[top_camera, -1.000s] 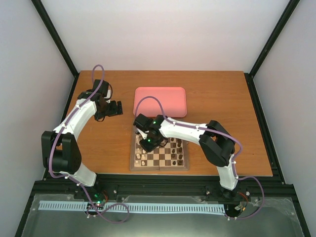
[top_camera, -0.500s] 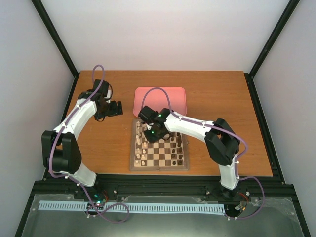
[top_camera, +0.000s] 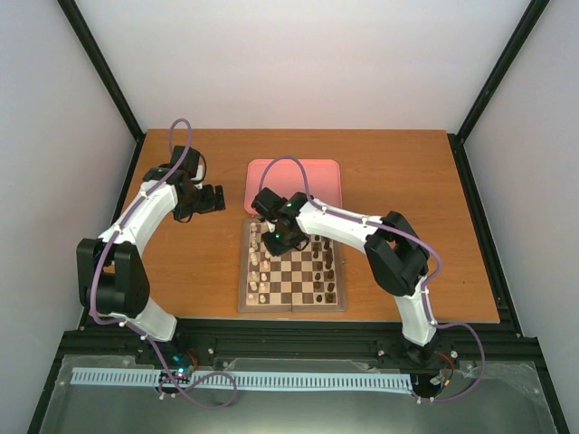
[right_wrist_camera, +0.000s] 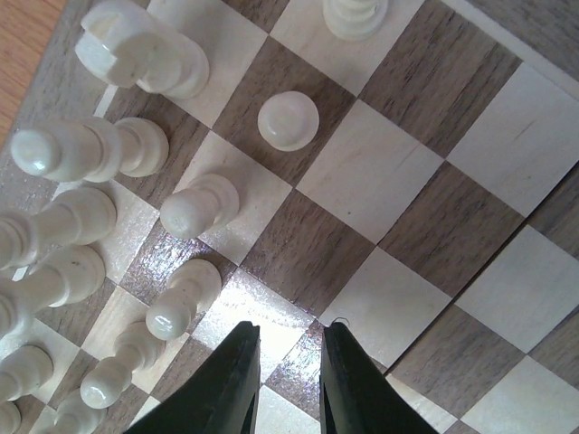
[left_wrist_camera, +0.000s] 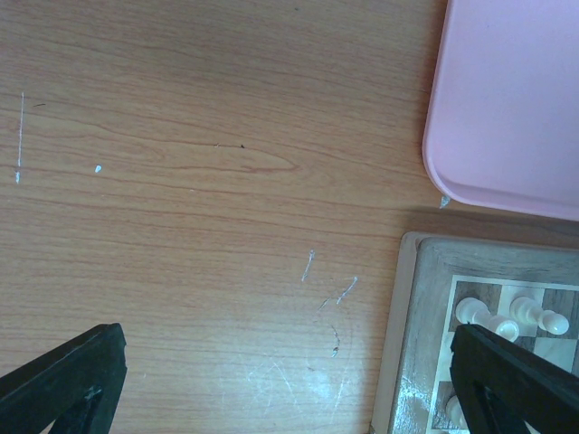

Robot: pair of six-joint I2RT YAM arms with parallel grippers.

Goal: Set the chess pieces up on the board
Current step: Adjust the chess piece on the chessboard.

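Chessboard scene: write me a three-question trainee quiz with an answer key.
1. True or false: the left gripper is clamped on a cream piece.
2. Which arm reaches over the board? A) left B) right C) both
3. Fill in: seen from the top camera, the cream chess pieces line the board's ____ edge.
Key: 1 false, its jaws stand wide open over bare table; 2 B; 3 left.
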